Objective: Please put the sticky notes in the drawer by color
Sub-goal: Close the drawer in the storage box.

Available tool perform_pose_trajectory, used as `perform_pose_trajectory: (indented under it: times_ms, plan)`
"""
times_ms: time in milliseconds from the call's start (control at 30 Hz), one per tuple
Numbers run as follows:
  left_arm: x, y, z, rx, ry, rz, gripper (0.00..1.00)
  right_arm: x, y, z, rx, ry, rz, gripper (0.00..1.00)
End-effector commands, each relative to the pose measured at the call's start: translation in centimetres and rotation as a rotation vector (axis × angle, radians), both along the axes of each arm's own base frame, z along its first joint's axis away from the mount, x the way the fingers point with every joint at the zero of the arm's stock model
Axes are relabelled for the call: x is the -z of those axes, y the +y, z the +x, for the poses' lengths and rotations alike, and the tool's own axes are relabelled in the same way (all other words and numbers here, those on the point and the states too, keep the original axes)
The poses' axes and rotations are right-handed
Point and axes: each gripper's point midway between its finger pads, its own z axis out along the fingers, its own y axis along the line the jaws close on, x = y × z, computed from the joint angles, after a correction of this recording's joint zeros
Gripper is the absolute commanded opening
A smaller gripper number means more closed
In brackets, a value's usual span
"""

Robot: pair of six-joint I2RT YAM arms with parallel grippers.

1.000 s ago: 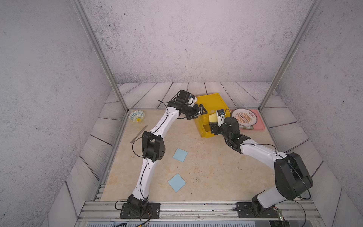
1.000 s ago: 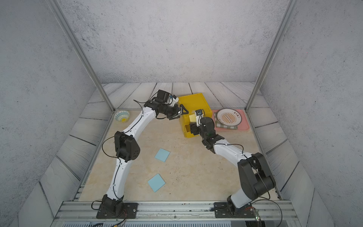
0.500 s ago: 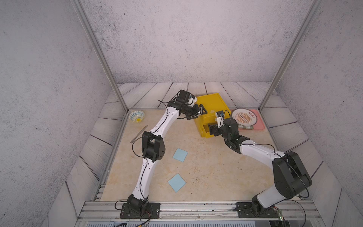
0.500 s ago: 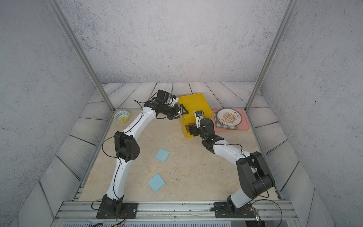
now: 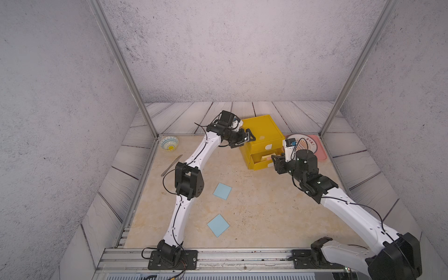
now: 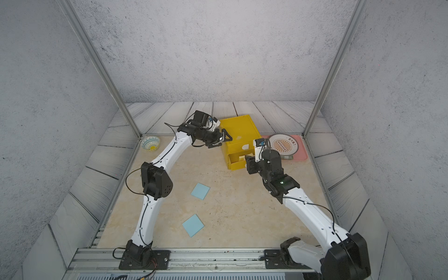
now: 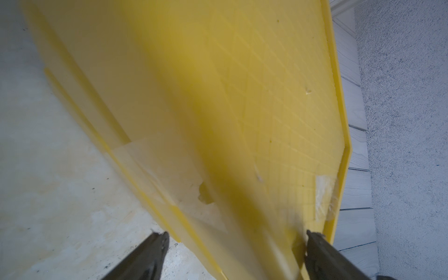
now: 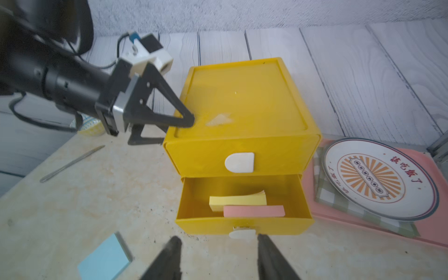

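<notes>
Showing pink note (image 8: 253,211) in drawer (image 8: 254,92): right wrist

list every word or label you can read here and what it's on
"該吃飯了": red characters on the rim of the plate, read in the right wrist view.
Small characters on the plate's centre strip and lower rim: too small to read.
Yellow drawer box: no text.

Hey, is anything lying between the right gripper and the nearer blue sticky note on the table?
Nothing visible. The right gripper sits at the front of the yellow drawer box, and only bare table lies between it and the nearer blue sticky note.
</notes>
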Motion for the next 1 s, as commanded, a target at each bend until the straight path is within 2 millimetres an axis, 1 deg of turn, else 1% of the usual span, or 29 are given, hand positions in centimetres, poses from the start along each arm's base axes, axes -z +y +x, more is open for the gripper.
perform_pose_trajectory:
  times_ms: [0,33,67,133,167,300,467,600,733,833,967]
  plan:
    - [-0.6,0.6,-0.2,0.002,-0.003,0.012,0.94,5.2,-0.2,-1.3,-0.004,0.176,0.006,0.41]
    - [-0.6,0.6,-0.2,0.0,-0.004,0.014,0.94,5.6,-0.1,-1.1,-0.004,0.185,0.012,0.35]
    - [-0.5,0.6,-0.2,0.001,-0.004,0.015,0.94,6.0,0.0,-0.9,-0.005,0.193,0.019,0.31]
    - [-0.3,0.5,-0.2,0.002,0.001,0.015,0.94,6.5,0.2,-0.2,-0.011,0.208,0.022,0.3]
    - [-0.3,0.5,-0.2,0.001,0.003,0.017,0.94,6.8,0.3,0.2,-0.014,0.215,0.022,0.27]
    - [-0.1,0.5,-0.2,0.002,0.005,0.015,0.94,7.8,0.6,2.0,-0.019,0.245,0.025,0.27]
    - [0.0,0.4,-0.2,0.003,0.01,0.012,0.94,8.9,1.2,4.7,-0.03,0.259,0.029,0.28]
    - [0.0,0.4,-0.3,0.004,0.012,0.015,0.94,9.3,1.6,6.7,-0.035,0.259,0.038,0.28]
    - [0.0,0.4,-0.3,0.005,0.013,0.015,0.94,9.6,2.8,8.7,-0.06,0.259,0.053,0.28]
    - [0.0,0.5,-0.4,0.004,0.013,0.02,0.94,9.5,3.7,9.5,-0.094,0.249,0.07,0.28]
    - [0.0,0.5,-0.5,0.006,0.014,0.024,0.94,9.4,3.9,9.8,-0.103,0.242,0.07,0.29]
